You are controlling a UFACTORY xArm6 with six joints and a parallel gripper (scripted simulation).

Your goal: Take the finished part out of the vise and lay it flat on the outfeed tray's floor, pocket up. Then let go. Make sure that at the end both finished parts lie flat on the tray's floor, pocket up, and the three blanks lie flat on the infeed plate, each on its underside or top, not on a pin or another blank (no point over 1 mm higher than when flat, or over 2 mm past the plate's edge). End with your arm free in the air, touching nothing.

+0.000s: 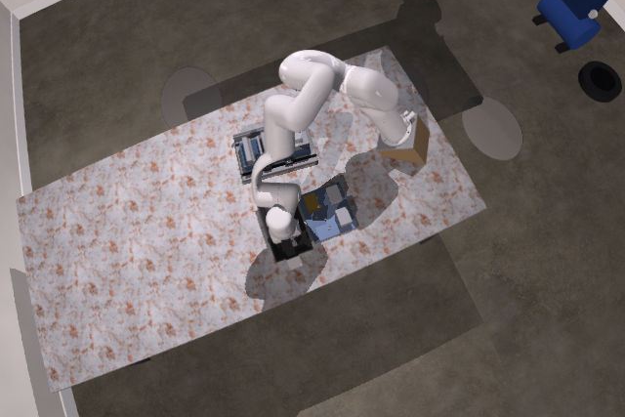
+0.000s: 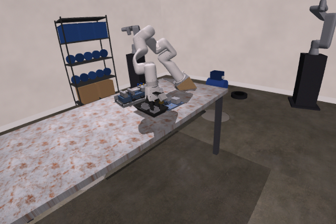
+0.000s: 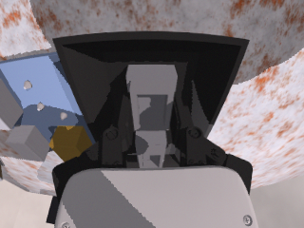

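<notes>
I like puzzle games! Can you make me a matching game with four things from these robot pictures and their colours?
Things:
1. outfeed tray
2. finished part in the gripper
3. small block beside the tray
4. plate under that block

Colours:
A. light blue
B. black
C. mustard yellow
D. grey

Pairs: 1-B, 2-D, 3-C, 4-A
</notes>
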